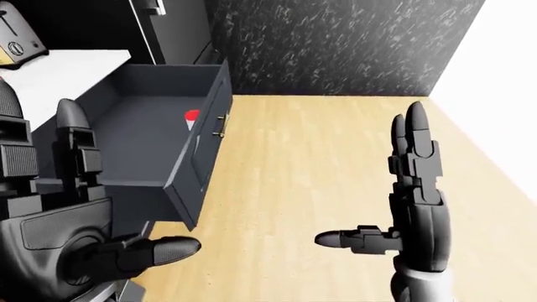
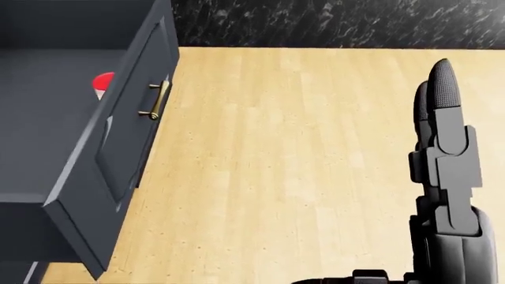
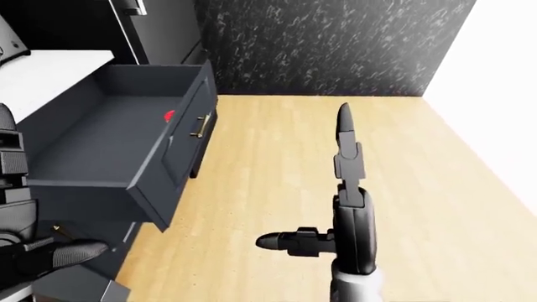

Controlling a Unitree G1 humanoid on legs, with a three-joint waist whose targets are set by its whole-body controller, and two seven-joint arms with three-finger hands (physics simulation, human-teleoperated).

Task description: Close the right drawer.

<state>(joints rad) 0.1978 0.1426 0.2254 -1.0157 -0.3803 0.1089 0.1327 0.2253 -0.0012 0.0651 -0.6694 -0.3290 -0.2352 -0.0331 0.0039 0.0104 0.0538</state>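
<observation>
The dark grey drawer (image 1: 143,126) stands pulled far out from the cabinet at the left, its front panel (image 1: 204,153) carrying a brass handle (image 1: 221,126). A small red object (image 1: 192,116) lies inside near the front panel. My left hand (image 1: 71,207) is open at the lower left, in front of the drawer's near corner, fingers up and thumb out, not touching it. My right hand (image 1: 411,189) is open over the floor to the right, fingers straight up, well clear of the drawer. In the head view the drawer front (image 2: 118,142) and handle (image 2: 154,99) lie left of the right hand (image 2: 442,171).
A white countertop (image 1: 58,72) with a toaster (image 1: 18,34) runs along the upper left. A black marbled wall (image 1: 335,44) closes the far end and a white wall (image 1: 503,82) stands at the right. Light wooden floor (image 1: 310,163) spreads between drawer and walls.
</observation>
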